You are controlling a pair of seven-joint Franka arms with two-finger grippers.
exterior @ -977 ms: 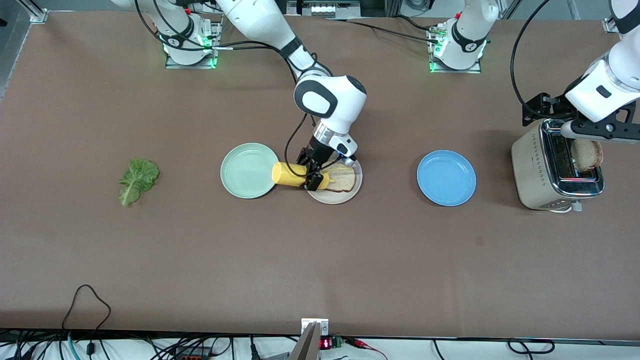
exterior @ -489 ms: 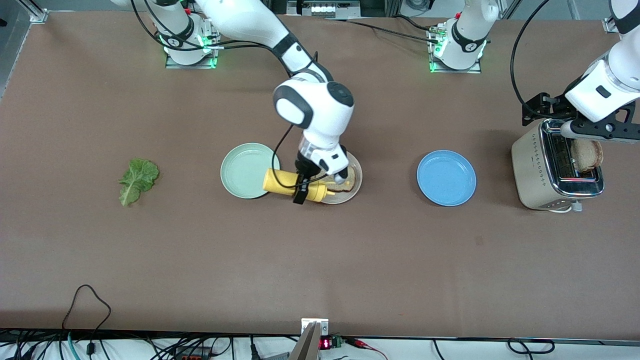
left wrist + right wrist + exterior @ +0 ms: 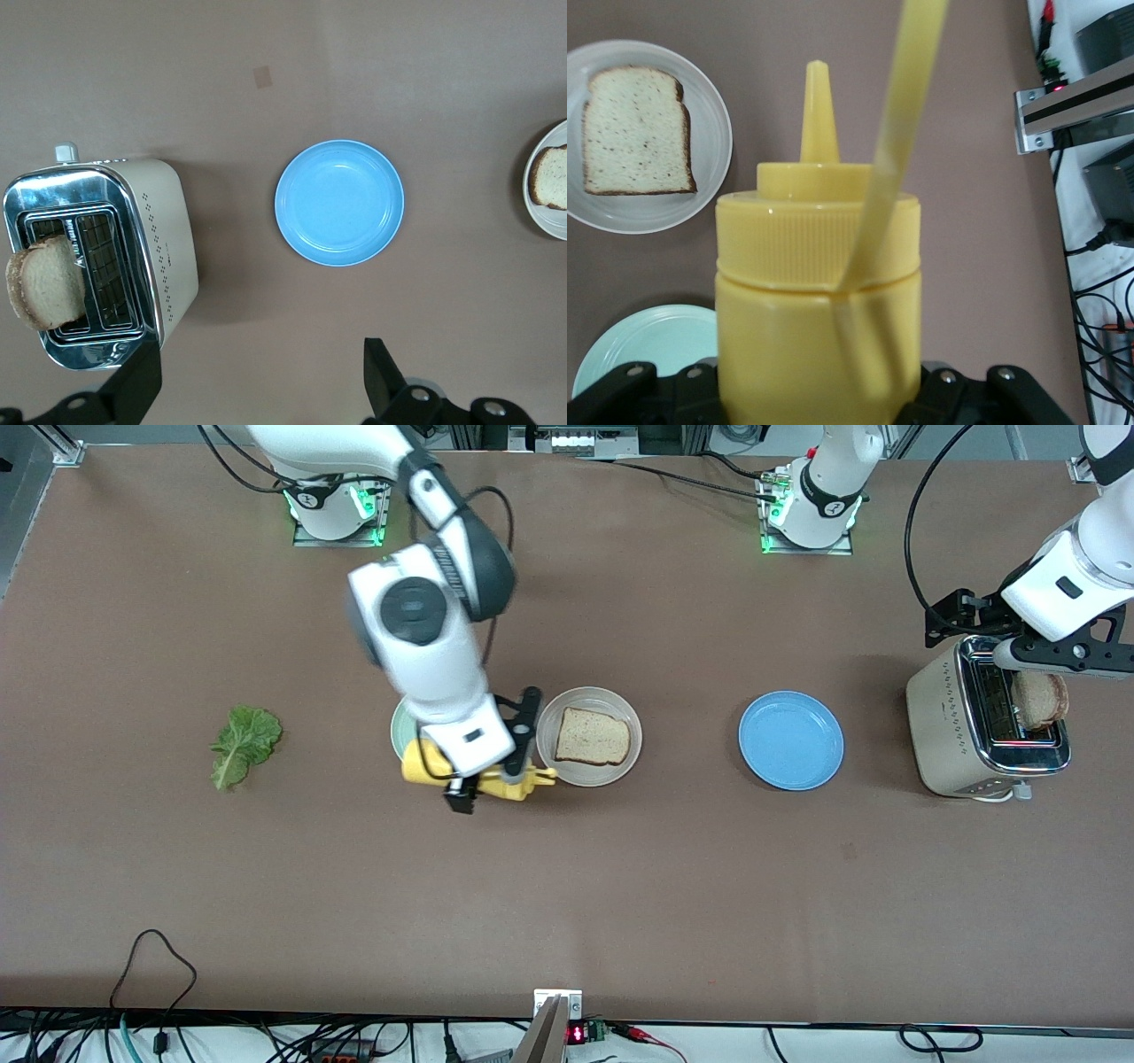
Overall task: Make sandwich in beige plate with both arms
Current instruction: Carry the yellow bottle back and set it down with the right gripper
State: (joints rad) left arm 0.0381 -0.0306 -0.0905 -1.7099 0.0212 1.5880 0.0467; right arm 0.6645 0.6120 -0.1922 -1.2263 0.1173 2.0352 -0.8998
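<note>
The right arm has swung away from the beige plate (image 3: 589, 748) toward its own end of the worktop, carrying the yellow mustard bottle (image 3: 478, 778) with it. A second ago the bottle lay tipped over the bread slice (image 3: 592, 736) in that plate. It is now held over the mint-green plate's (image 3: 400, 731) edge, nozzle toward the beige plate. The right pincer (image 3: 483, 775) is closed partway around the bottle's body, and the right wrist view shows the bottle (image 3: 818, 301) filling the space between the jaws.

The slice is now uncovered, lying flat in the plate about mid-worktop. Whether any mustard sits on it I cannot tell. The withdrawal suggests the sauce step is over and the bottle is probably due to be set down.

The left arm has not shifted: it waits at its end of the worktop, the left pincer (image 3: 257, 381) fully open and empty above the toaster (image 3: 988, 722), where a second slice (image 3: 1043, 698) stands in a slot. The lettuce leaf (image 3: 244, 742) lies untouched toward the right arm's end, and the blue plate (image 3: 791, 740) is bare. So the sandwich has only its base layer.
</note>
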